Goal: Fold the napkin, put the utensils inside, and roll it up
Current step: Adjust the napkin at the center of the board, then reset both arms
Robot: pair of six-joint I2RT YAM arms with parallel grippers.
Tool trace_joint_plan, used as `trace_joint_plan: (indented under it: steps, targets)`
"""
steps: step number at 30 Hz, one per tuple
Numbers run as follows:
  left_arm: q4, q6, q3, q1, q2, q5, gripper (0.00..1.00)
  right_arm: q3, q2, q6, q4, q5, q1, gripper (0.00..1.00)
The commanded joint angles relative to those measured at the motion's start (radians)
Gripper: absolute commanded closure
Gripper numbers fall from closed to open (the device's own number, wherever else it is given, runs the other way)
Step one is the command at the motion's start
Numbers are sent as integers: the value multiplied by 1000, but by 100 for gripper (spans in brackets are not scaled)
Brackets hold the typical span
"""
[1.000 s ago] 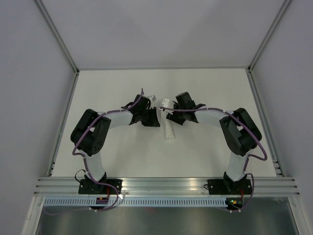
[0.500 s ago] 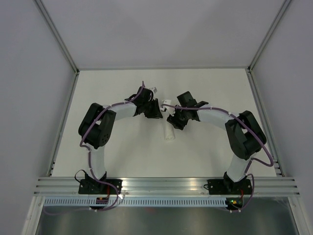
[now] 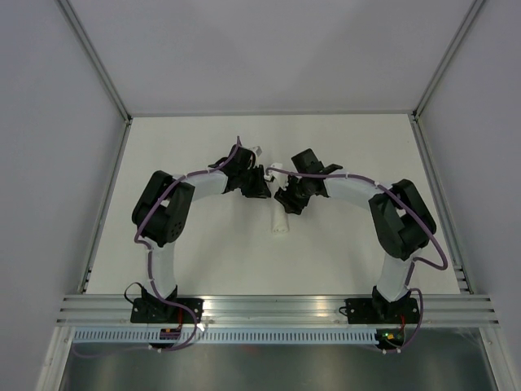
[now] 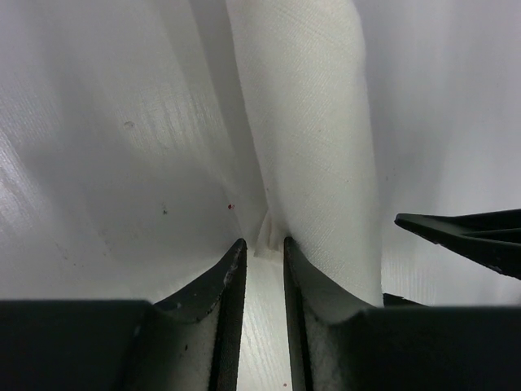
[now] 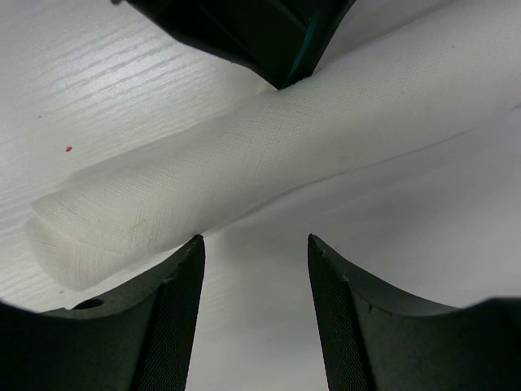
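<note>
1. Off-white table (image 3: 203,261) boxed in by grey walls; both arms reach to the middle, heads close together.
2. Napkin (image 3: 280,221) lies mid-table as a white roll, long axis running near-to-far in the top view. Its far part sits under the two grippers and its near end pokes out toward the bases.
3. Utensils: none visible (maybe inside the roll, cannot tell).
4. Left gripper (image 4: 262,244): jaws almost together, with a small tuck of cloth right at the tips. It looks like a pinch on the napkin's edge, at the side of the roll.
5. Right gripper (image 5: 255,244): jaws spread with nothing between them. The roll crosses just beyond the tips on a diagonal, and I see no contact.
6. Handling, my read: light and soft, with a fine weave showing, so some grip for the pads. It has no stiffness of its own, so the roll will sag if lifted by one end and loosen if the outer flap is freed.
7. If cutlery is inside, the roll would be stiffer along its length, and the pieces could slide out of an open end when tipped (keep it level).
8. Where to hold: across the body near mid-length, one jaw each side, so all layers get pressed together. A nip on the loose edge catches only the outer layer and may peel it open.
9. Stage: rolling looks about finished; what is left seems to be securing the flap and letting go cleanly.
</note>
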Motion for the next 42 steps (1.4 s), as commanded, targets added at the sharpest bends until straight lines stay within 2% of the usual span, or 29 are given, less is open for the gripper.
trace_joint_plan:
  steps: [1, 9, 15, 19, 21, 24, 25, 26, 35, 38, 42]
  targets:
    - [3, -42, 23, -1, 11, 36, 70, 56, 24, 36, -18, -38, 0, 41]
    - [1, -34, 10, -1, -9, 29, 70, 44, 1, 30, -28, -30, -25, 40]
    - [-59, 13, 3, 7, -142, -39, 60, 134, -65, 10, -136, -84, -100, 38]
    - [-122, 70, -7, 22, -294, -108, 44, 248, -120, 40, -270, -172, -213, 37]
    - [-151, 100, -20, 27, -357, -146, 41, 286, -152, 91, -282, -225, -261, 2]
    - [-175, 117, -47, 29, -481, -186, 34, 305, -229, 177, -264, -271, -348, 2]
    - [-177, 127, -55, 29, -507, -188, 7, 303, -250, 207, -249, -277, -396, 2]
    - [-181, 130, -67, 29, -558, -191, 1, 297, -291, 243, -238, -278, -416, 2]
    - [-198, 185, -193, 29, -819, -232, 0, 168, -529, 405, -123, -223, -569, 2]
    - [-212, 208, -220, 29, -873, -237, 0, 110, -588, 468, -52, -123, -577, 2]
    - [-223, 222, -233, 29, -913, -229, 0, 118, -603, 487, -54, -99, -580, 2]
